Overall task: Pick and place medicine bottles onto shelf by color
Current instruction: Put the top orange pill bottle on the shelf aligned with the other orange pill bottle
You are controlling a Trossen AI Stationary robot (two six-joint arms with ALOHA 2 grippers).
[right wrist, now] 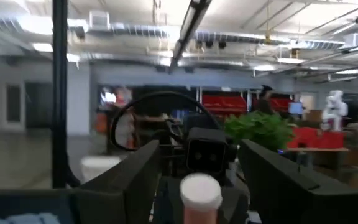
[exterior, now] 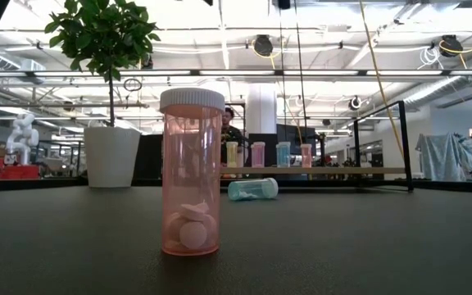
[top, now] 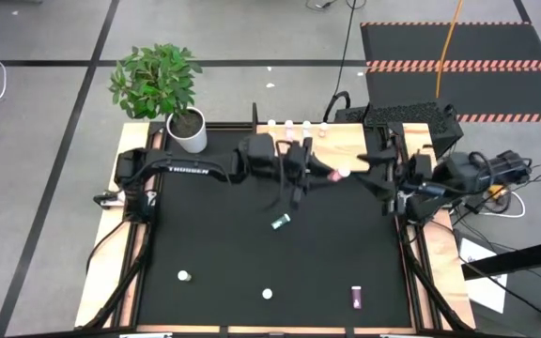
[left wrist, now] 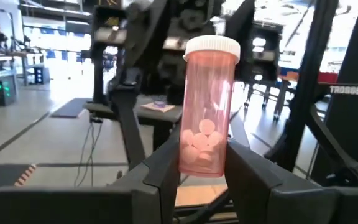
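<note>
- Left gripper (left wrist: 202,171) pinches a pink bottle (left wrist: 206,106) low on its body, cap up, above the table's middle near the shelf (top: 346,136); likely a handover.
- Right gripper (right wrist: 197,180) faces it, fingers spread, the cap (right wrist: 200,190) just beyond their tips, not yet clamped.
- 4 bottles stand on the shelf at the far edge.
- A teal bottle (top: 281,222) lies mid-table; 3 more sit near the front edge.
- The high view hides finger contact.
</note>
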